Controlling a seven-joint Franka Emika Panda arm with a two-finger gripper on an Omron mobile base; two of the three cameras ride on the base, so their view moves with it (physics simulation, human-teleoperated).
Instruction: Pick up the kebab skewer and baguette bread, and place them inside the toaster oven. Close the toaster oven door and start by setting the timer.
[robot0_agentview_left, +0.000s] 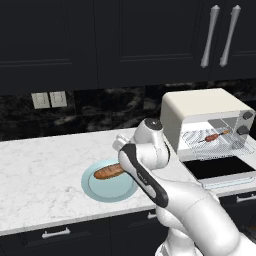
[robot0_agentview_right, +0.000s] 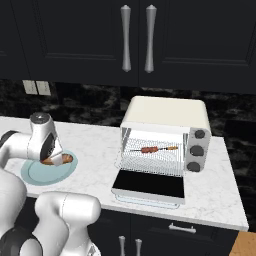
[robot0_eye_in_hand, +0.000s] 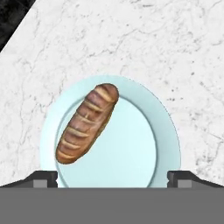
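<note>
Baguette bread (robot0_eye_in_hand: 87, 124) is seen lying on a pale blue plate (robot0_eye_in_hand: 166, 131), set toward one side of it and slanted, with nothing touching it. The plate is placed on the white marble worktop (robot0_agentview_left: 35, 165), to the left of the toaster oven (robot0_agentview_right: 165, 115). The gripper (robot0_eye_in_hand: 112, 179) is held above the plate with its jaws spread wide apart and nothing between them; its two dark fingertips (robot0_eye_in_hand: 43, 178) are seen at the near rim of the plate, clear of the loaf. In the left base view the loaf is partly hidden behind the white arm.

The kebab skewer (robot0_agentview_right: 151, 149) is seen lying across the wire rack inside the toaster oven. The toaster oven door (robot0_agentview_right: 150, 185) is folded down flat in front of the oven, its dark glass facing up. Three grey knobs (robot0_agentview_right: 199, 150) are ranged down the oven's right side. Dark cabinets (robot0_agentview_right: 75, 40) with pale bar handles are mounted above the worktop.
</note>
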